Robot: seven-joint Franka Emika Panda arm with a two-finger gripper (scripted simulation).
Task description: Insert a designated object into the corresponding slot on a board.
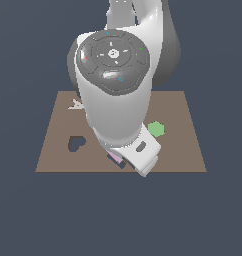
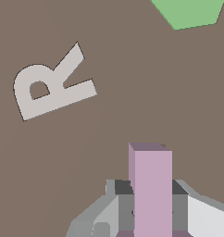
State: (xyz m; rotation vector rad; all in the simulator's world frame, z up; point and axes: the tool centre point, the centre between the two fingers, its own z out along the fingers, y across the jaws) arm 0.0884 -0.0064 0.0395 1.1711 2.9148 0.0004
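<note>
Over the far edge of the board point(image 1: 183, 130) the big white arm point(image 1: 115, 100) leans in and hides most of the middle, so from where I stand the brown slab shows only along its sides. On the board's side toward the exterior view's left sits the dark heart cutout point(image 1: 76, 143), and just past the arm toward the far edge a scrap of a pale letter point(image 1: 75, 104) peeks out. Toward the exterior view's right lies the green hexagon point(image 1: 156, 129), close beside the wrist. The wrist view also shows a whitish R point(image 2: 48, 85) lying flat on the brown surface, well apart from the hexagon point(image 2: 190, 11).

The pincer point(image 2: 152, 210) is pinching the pink-lilac piece point(image 2: 152, 190), its jaws pressed against either side of a straight bar. That bar juts out ahead of the fingers, its long axis running away from the wrist. In the exterior view only a sliver of pink point(image 1: 113, 152) shows under the hand, near the board's front edge.

The T-shaped slot I can see only in part, dark beside the pink piece in the exterior view; I take the rest to lie beneath the arm. So the piece is already in hand, and the coming move seems to hinge on turning that bar to match the tilted cutout and lowering it in. How closely they line up now cannot be told.
</note>
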